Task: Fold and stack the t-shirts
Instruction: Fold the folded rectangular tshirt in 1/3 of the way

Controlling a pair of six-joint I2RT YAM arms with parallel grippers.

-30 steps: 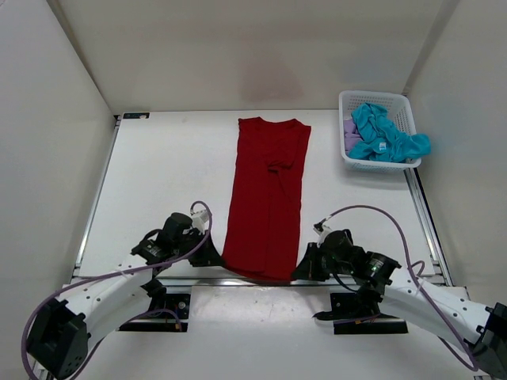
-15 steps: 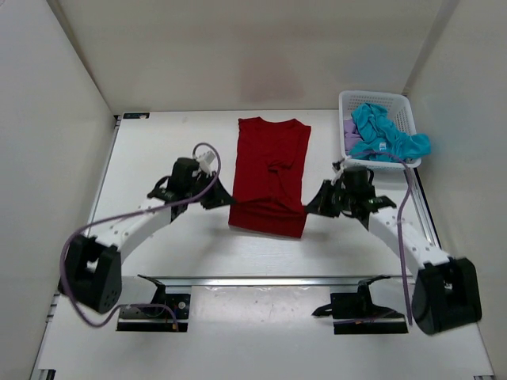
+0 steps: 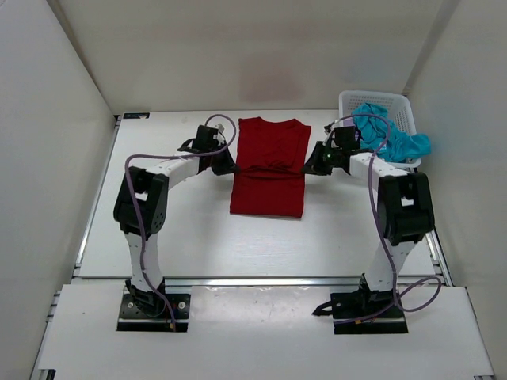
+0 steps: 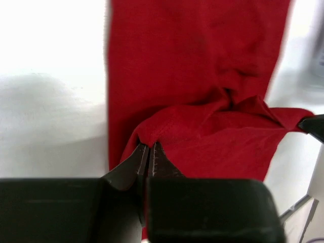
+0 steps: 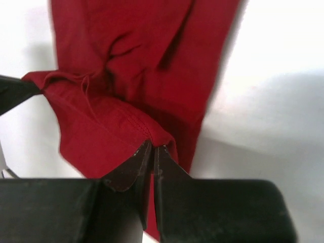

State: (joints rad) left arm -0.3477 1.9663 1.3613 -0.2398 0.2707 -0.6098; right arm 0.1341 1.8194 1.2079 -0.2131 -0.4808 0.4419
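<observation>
The dark red t-shirt (image 3: 269, 166) lies at the table's far centre, its near half carried up over the far half. My left gripper (image 3: 230, 169) is shut on the shirt's hem corner at the left edge (image 4: 147, 144). My right gripper (image 3: 307, 169) is shut on the hem corner at the right edge (image 5: 153, 144). Both hold the hem stretched between them above the shirt's upper half. The teal t-shirt (image 3: 384, 134) spills over the rim of the white basket (image 3: 394, 163). The lavender t-shirt (image 3: 349, 134) shows as a small patch inside the basket.
The basket stands at the far right corner, close behind my right arm. White walls enclose the table on the left, back and right. A metal rail (image 3: 261, 280) runs along the near edge.
Both grippers have carried the shirt's near hem from the table's near edge up to the far half, folding the shirt over itself. The arms are now stretched far forward.
</observation>
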